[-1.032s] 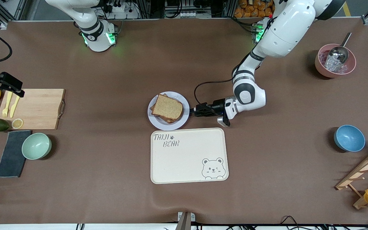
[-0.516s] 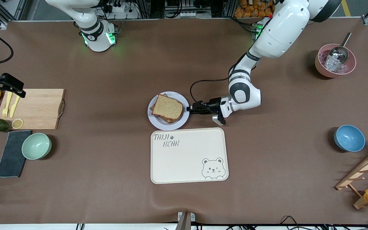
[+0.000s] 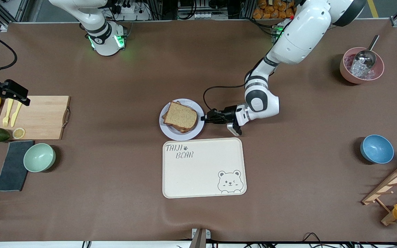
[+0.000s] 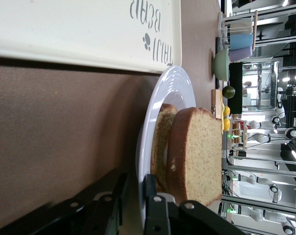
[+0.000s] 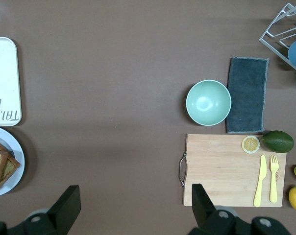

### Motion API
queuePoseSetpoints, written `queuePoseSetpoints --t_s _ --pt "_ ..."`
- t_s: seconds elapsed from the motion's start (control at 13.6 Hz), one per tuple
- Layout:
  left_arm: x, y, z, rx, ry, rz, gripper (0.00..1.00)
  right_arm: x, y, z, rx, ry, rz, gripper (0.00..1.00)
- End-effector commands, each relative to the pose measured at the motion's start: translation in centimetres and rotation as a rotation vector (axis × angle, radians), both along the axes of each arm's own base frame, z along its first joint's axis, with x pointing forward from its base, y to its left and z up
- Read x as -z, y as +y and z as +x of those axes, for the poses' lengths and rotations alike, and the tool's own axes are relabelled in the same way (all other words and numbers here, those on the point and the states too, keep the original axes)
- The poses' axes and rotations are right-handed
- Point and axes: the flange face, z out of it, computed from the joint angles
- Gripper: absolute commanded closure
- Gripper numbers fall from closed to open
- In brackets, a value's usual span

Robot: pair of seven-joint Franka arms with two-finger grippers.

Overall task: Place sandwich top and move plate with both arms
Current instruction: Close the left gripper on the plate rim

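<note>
The sandwich top (image 3: 181, 116), a brown wholemeal slice, lies on another slice on the pale round plate (image 3: 171, 132) at the table's middle. In the left wrist view the top slice (image 4: 199, 147) and the plate's rim (image 4: 172, 83) are close up. My left gripper (image 3: 204, 119) sits low at the plate's edge toward the left arm's end. Its fingers straddle the rim: one finger (image 4: 155, 196) is on the plate's upper face, the other is below with a narrow gap. My right gripper (image 3: 19, 98) hangs open and empty over the cutting board's end.
A cream bear tray (image 3: 203, 167) lies just nearer the camera than the plate. A wooden cutting board (image 3: 36, 117) with yellow cutlery, a mint bowl (image 3: 39, 157) and a grey cloth lie toward the right arm's end. A blue bowl (image 3: 376, 148) and pink bowl (image 3: 361, 65) stand toward the left arm's end.
My left gripper has slid toward the plate until its fingers reach over the rim, and its fingers have narrowed. The right arm has barely moved.
</note>
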Motion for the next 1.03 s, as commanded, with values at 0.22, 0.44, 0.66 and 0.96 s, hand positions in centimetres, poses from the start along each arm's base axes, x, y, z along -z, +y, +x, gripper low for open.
queuePoseSetpoints --t_s 0.22,0.44,0.66,0.96 --pt "-0.1 -1.3 0.5 -0.002 -0.049 -0.013 1.00 -0.1 0.2 0.0 0.010 0.004 -0.011 0.00" --pt "-0.7 -1.7 1.0 -0.002 -0.059 -0.030 1.00 0.0 0.2 0.0 0.010 0.005 -0.011 0.00" --pt "-1.8 -2.2 1.5 -0.038 -0.061 -0.056 1.00 0.0 0.2 0.0 0.009 0.007 -0.011 0.00" --pt "-3.7 -2.9 1.9 -0.108 -0.050 -0.102 1.00 0.0 0.2 0.0 0.009 0.005 -0.011 0.00"
